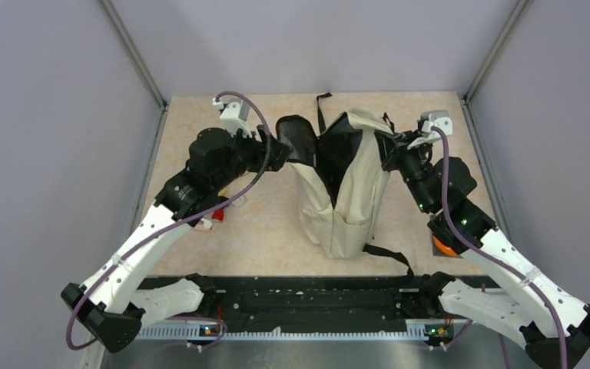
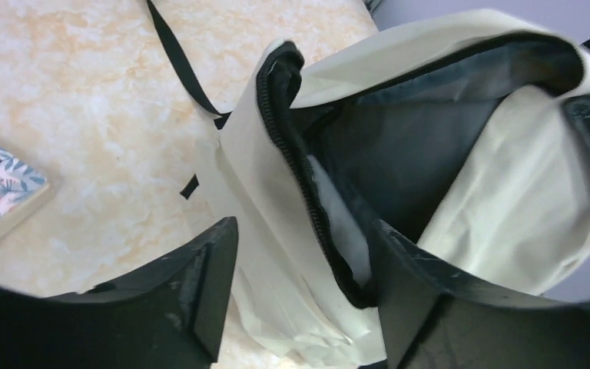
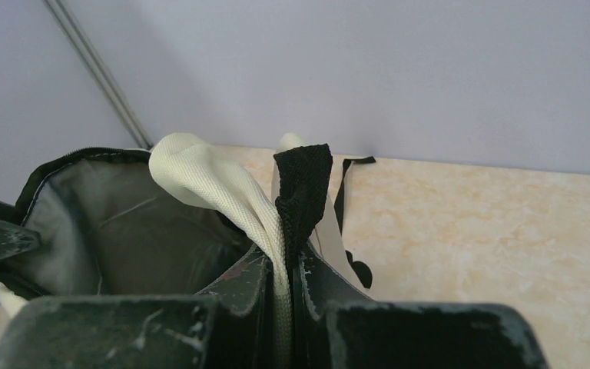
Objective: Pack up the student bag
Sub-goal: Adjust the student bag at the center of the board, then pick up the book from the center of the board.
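Observation:
The student bag [image 1: 346, 192], a cream backpack with black straps, stands in the middle of the table with its top unzipped and its dark interior showing. My left gripper [image 1: 280, 150] is at the bag's left flap. In the left wrist view it [image 2: 299, 296] is open, and the bag's black zip rim [image 2: 307, 200] lies between its jaws, with one finger [image 2: 200, 284] outside and the other inside. My right gripper [image 1: 390, 150] is at the bag's upper right edge. In the right wrist view it [image 3: 288, 269] is shut on the bag's cream fabric [image 3: 215, 181] and black webbing [image 3: 303, 184].
A notebook with a floral cover [image 2: 0, 192] lies on the table left of the bag. A small red and white thing [image 1: 217, 220] lies under my left arm. An orange thing [image 1: 444, 246] lies under my right arm. Grey walls enclose the table.

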Robot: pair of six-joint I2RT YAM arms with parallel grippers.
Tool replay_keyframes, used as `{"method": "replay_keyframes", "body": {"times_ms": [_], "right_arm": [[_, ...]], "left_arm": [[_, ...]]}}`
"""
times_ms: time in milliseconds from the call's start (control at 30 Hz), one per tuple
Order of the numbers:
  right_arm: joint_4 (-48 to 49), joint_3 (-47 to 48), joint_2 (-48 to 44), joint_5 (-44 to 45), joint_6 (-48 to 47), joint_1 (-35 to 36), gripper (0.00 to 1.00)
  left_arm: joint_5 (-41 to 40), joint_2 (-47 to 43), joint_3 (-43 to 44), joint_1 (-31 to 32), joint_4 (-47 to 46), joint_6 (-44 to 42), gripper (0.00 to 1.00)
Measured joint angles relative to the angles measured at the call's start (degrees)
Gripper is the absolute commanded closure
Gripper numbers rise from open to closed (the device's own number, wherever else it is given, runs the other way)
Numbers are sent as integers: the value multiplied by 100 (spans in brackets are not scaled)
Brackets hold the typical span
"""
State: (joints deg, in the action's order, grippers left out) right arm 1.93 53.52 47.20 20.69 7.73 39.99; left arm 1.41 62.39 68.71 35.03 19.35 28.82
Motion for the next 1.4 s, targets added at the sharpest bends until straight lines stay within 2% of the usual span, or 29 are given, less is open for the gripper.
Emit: {"method": "replay_keyframes", "body": {"times_ms": [67,133,400,533,700,867,1067,1233,1400], "right_arm": [[33,-28,17,-42,37,0,100],[26,-31,17,-81,50,0,100],[44,-63,4,-81,52,0,100],[52,-68,4,-83,50,0,100],[103,-109,9,-107,57,0,100],[105,-114,4,-116,87,0,100],[98,-179,-74,-111,92,0,100],[103,-192,-76,-120,101,0,100],[111,-216,-83,-138,131,0,100]], "left_arm": [[-98,-227,7,-2,188,-52,13],[-201,-398,96,-15,450,-122,8],[-680,-1034,516,-256,1165,-345,4],[-855,-1268,514,-953,1353,-350,4],[-529,-1095,140,-2052,1298,-321,4],[-61,-551,-691,-3112,811,-127,4],[839,-166,-2028,-4715,-273,546,6],[1486,573,-2472,-5716,-1305,1062,8],[2170,1827,-2415,-6242,-2070,1290,10]]}}
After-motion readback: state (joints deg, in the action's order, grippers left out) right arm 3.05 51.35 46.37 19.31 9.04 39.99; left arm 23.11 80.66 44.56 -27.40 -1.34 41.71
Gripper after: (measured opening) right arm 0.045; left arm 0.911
